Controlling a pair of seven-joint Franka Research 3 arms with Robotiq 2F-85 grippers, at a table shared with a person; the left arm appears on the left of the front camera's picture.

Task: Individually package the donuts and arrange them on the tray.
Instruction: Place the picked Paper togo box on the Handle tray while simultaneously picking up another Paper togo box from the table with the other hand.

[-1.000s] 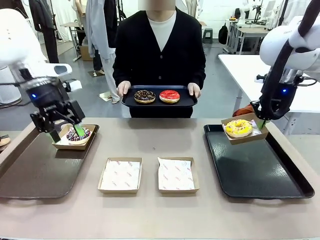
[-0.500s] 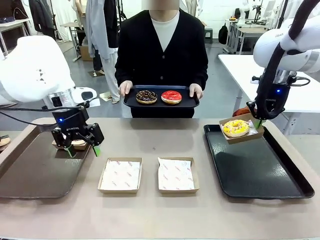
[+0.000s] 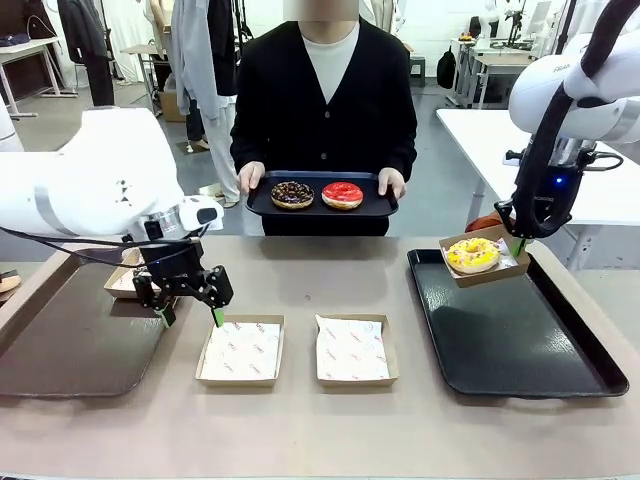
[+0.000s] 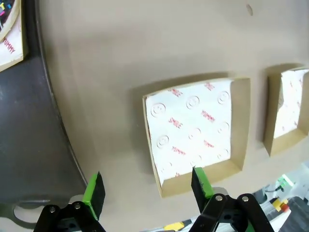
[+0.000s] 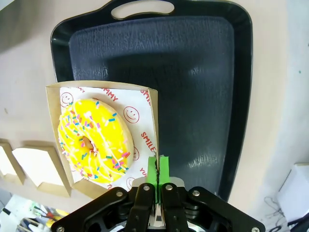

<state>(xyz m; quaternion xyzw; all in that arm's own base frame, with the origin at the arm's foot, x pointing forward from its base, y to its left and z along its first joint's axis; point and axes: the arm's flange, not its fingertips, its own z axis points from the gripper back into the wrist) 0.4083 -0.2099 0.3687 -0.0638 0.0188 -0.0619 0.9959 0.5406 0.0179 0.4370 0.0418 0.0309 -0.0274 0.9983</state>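
Observation:
My left gripper (image 3: 191, 314) hangs open over the table by the left corner of an empty paper-lined box (image 3: 241, 350). From the left wrist, its green fingers (image 4: 94, 189) straddle that box's near corner (image 4: 195, 130). My right gripper (image 3: 518, 244) is shut on the rim of a box (image 3: 500, 270) holding the yellow donut (image 3: 473, 254), just above the black tray's (image 3: 520, 345) far left corner. The right wrist view shows the pads (image 5: 157, 169) pinching the box wall (image 5: 147, 104) beside the yellow donut (image 5: 94, 140). A person holds a small tray (image 3: 320, 208) with the chocolate donut (image 3: 292, 194) and red donut (image 3: 342, 194).
A brown tray (image 3: 70, 345) lies at the left, with a box (image 3: 122, 283) on its far edge mostly hidden behind my left arm. A second empty lined box (image 3: 352, 350) sits at the table's middle. The black tray's surface (image 5: 193, 67) is bare.
My left arm has swung right, from the box on the brown tray to the left empty box, jaws still open. The right arm holds the yellow donut's box almost still.

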